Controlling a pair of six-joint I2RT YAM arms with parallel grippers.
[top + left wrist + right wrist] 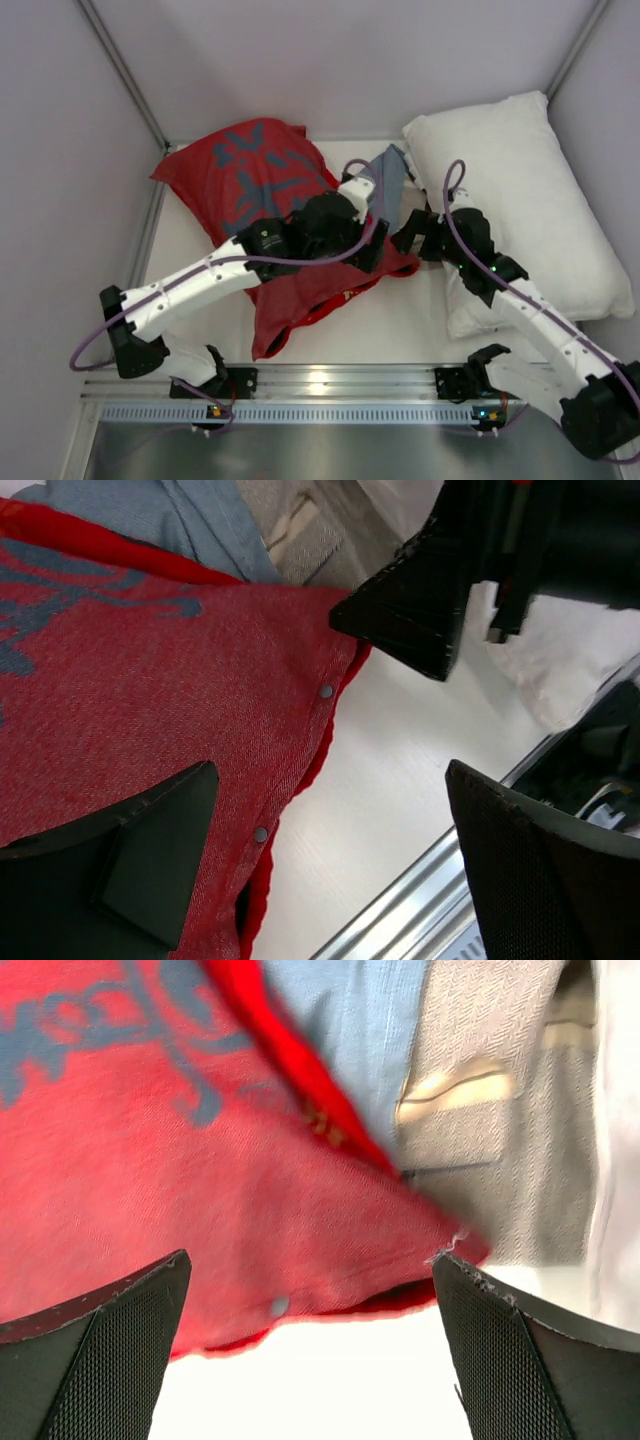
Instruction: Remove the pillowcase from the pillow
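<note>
The left end effector (330, 770) and right end effector (310, 1257) both hung released, spread above the pillowcase (262, 190) hem.

Premises: a robot test cell of the laboratory kind, not a home.

Evidence:
- A white table (400, 320) is boxed in on three sides by plain pale wall panels (60, 150). Bare metal struts (125, 70) join the panels at the corners.
- An aluminium rail (330, 385) runs along the table's near edge. The left arm (200, 275) and the right arm (530, 310) are bolted at it side by side.
- Purple cables (78, 352) hang in open loops off both arms.
- A red pillowcase (260, 190) lies directly on the table.
</note>
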